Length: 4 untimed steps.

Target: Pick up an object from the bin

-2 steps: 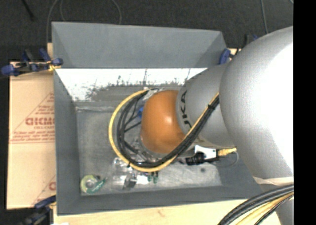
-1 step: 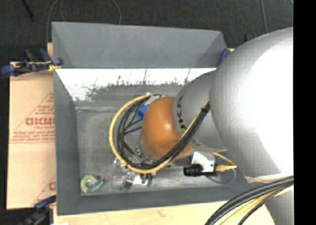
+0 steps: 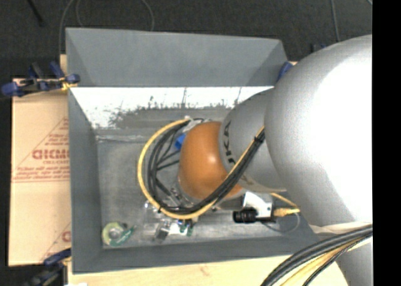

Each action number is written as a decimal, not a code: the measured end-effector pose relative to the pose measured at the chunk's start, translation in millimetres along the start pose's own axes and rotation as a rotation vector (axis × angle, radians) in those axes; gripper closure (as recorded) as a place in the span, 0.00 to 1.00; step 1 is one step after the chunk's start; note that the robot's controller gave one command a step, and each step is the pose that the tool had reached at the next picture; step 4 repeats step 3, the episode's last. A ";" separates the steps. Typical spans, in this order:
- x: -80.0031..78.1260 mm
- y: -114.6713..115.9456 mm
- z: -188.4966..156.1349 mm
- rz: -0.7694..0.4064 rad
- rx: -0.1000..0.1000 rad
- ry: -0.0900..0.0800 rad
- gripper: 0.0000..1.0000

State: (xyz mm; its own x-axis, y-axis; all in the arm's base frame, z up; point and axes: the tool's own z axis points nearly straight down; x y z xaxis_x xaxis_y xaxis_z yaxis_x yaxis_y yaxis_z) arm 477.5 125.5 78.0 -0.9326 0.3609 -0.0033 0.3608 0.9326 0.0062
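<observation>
My gripper is low over the bin floor near the front wall, left of centre, mostly hidden beneath the arm's orange cover and cable loop. Right under its tip lies a small thing with green and pale parts; whether the gripper touches it cannot be made out. Further left, in the front left corner, sits a small round clear thing with a green streak, apart from the gripper.
The arm and its orange cover with looped cables fill the middle and right of the bin and hide the floor beneath. The front wall is very close to the gripper. Bare grey floor shows along the left side.
</observation>
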 end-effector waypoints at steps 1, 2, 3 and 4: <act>-2.1 -0.3 -1.8 0.003 -0.001 -0.005 1.00; -2.2 -0.8 -7.5 0.001 0.005 0.004 1.00; -4.0 0.0 -102.0 -0.004 0.002 -0.001 1.00; -4.0 0.0 -102.0 -0.004 0.002 -0.001 1.00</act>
